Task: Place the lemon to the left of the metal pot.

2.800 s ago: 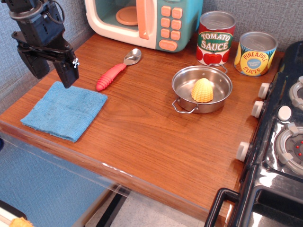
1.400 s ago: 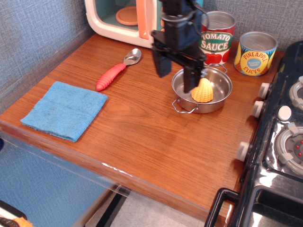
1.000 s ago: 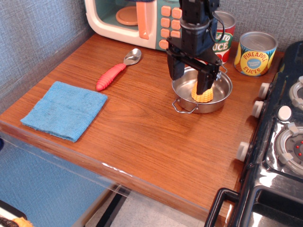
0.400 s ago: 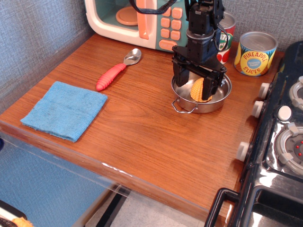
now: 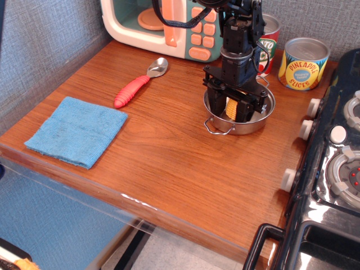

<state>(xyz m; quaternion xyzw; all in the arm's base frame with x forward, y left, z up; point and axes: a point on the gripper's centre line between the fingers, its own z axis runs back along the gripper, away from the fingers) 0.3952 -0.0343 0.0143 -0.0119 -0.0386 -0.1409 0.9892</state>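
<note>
The metal pot (image 5: 218,122) sits right of centre on the wooden table, its wire handle toward the front left. The pale-yellow lemon (image 5: 231,107) lies inside it, mostly hidden. My black gripper (image 5: 232,109) reaches straight down into the pot, one finger (image 5: 216,101) left of the lemon and one right of it, close against its sides. Whether the fingers press on the lemon I cannot tell.
A red-handled spoon (image 5: 138,84) and a blue cloth (image 5: 77,130) lie to the left. A toy microwave (image 5: 169,22), a tomato sauce can (image 5: 268,39) and a pineapple can (image 5: 303,63) stand at the back. A black stove (image 5: 332,169) fills the right side.
The gripper came from the far left over to the pot, dropped into it, and its fingers have drawn in around the lemon. The lemon and pot stay where they were.
</note>
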